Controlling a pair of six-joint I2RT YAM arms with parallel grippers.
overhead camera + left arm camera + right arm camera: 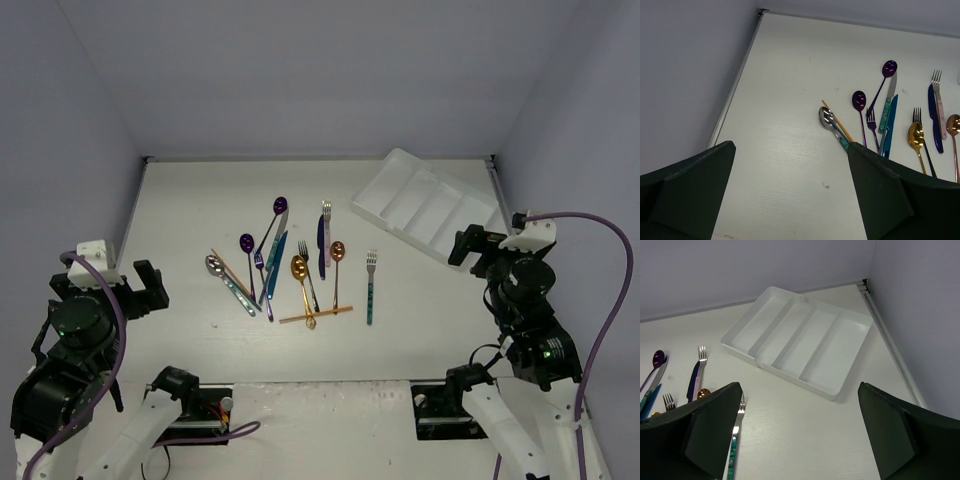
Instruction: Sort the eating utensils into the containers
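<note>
The right gripper's dark fingers (715, 440) fill the bottom corners of its wrist view, spread wide, with nothing held between them. The right gripper (478, 246) hovers just beside the near edge of the white cutlery tray (405, 190), which lies at an angle in the far right corner of the white table (190, 210). In the right wrist view the tray (790, 347) shows four long parallel compartments, their dividers running diagonally.

The left gripper (135, 288) is also wide open and grips nothing. It hangs near the table's left edge, well apart from the utensils (290, 265).

All the utensils lie loose on the table at its middle, outside the tray.
- A teal-handled fork (370, 288) lies alone on the tray's side of the group and is the piece nearest the right gripper.
- A blue knife (321, 246) and a pale-handled fork (327, 222) lie side by side, touching.
- A gold spoon (299, 268) and a copper spoon (338, 251) lie near them.
- An orange chopstick (316, 315) lies crosswise over the near ends of several handles.
- A silver spoon (826, 116) lies alongside a second orange chopstick (837, 121) at the group's left edge.
- Two purple spoons (859, 100) lie beside a teal knife (888, 125).

Purple cables (604, 300) loop from both wrists. Grey walls (300, 70) enclose the table.
</note>
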